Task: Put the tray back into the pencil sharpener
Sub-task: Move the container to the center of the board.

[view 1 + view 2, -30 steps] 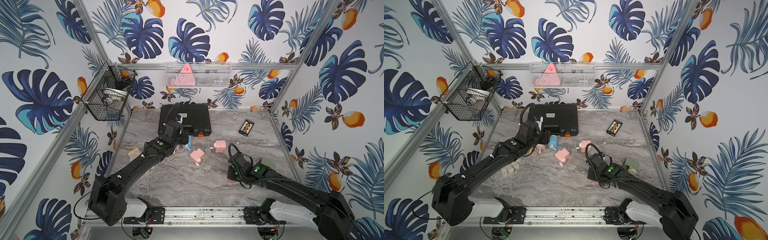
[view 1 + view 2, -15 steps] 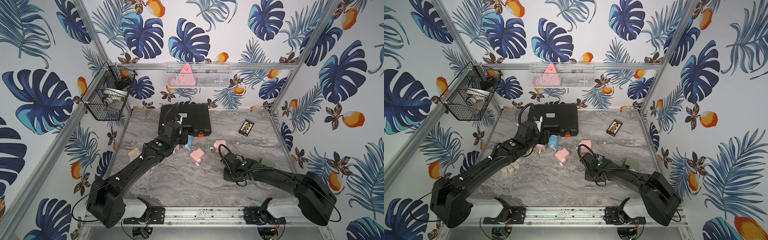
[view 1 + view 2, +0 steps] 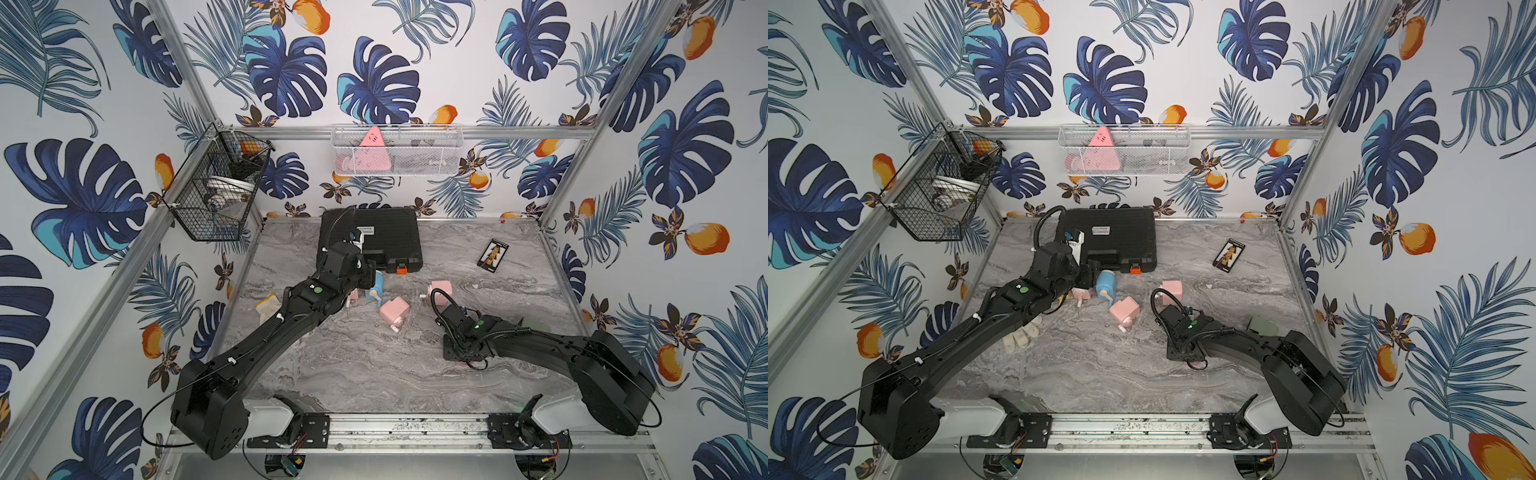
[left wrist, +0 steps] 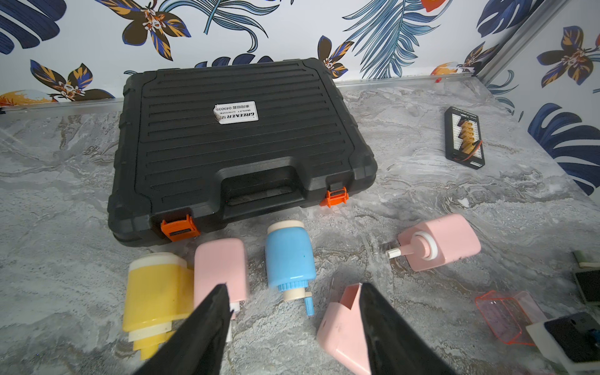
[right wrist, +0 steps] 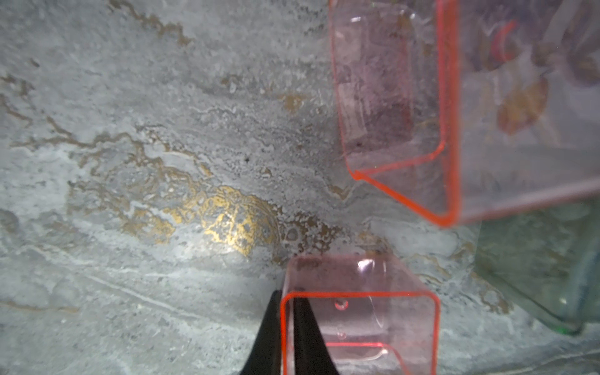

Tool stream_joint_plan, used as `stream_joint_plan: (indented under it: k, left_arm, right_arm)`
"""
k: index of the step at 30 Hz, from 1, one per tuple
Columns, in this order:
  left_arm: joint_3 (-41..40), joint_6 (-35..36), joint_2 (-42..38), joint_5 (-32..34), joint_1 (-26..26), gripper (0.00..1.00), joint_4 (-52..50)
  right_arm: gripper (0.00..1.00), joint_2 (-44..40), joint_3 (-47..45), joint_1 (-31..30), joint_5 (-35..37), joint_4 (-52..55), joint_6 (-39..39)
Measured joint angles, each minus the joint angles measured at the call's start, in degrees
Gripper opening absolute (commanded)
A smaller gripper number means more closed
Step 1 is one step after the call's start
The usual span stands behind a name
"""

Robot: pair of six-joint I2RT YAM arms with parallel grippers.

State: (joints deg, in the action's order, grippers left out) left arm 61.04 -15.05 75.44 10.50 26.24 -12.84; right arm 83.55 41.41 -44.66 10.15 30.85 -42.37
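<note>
Clear pink plastic comes first, close to the front rail (image 3: pixel 415 426). The tray (image 5: pixel 357 324) sits low at the marble tabletop (image 5: pixel 130 162), though I cannot tell whether it touches. The right gripper (image 5: pixel 287 300) is clamped on one of its side walls, with one finger inside and one outside. Just beyond lie a second pink tray (image 5: pixel 406 97) and a greenish clear one (image 5: pixel 535 266).

Further in, near the middle, the pink pencil sharpener (image 3: pixel 394 309) lies on its side, well apart from the held tray. The left gripper (image 4: pixel 292 287) hangs over that cluster with its fingers spread apart, both of them high above the table.

Past it are a blue sharpener (image 4: pixel 290 259), a yellow one (image 4: pixel 156 292) and another pink one (image 3: pixel 440 287). The black case (image 4: pixel 233 146) lies flat at the table's far end.
</note>
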Motion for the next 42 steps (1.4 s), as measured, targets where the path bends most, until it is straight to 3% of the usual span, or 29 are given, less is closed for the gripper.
stream_joint_plan:
  k: [9,16,20,29,35,42]
  left_arm:
    - [-0.1,0.0,-0.7,2.3,0.0,0.66,0.0]
    - [-0.9,-0.1,-2.7,4.0,0.0,0.65,0.2]
    - [-2.0,-0.3,-4.3,4.9,0.0,0.65,0.7]
    - [-4.1,-0.4,-7.3,6.7,-0.1,0.63,2.5]
    - [-4.5,-0.2,-7.5,6.2,-0.1,0.62,3.3]
    - [-4.5,0.2,-7.5,6.2,-0.1,0.62,3.3]
  right_arm:
    - [0.00,-1.4,-0.1,-1.7,-1.2,-0.5,0.9]
    - [0.00,-2.5,4.5,-9.1,-2.5,0.2,0.4]
    - [0.00,-5.7,6.3,-10.3,-1.4,-0.1,3.3]
    - [0.00,-8.3,10.9,-10.4,-0.4,-1.6,23.0]
    - [0.00,-3.8,11.1,-10.7,-6.4,-1.8,38.8]
    - [0.00,-0.8,8.4,-10.8,-13.3,-2.0,52.0]
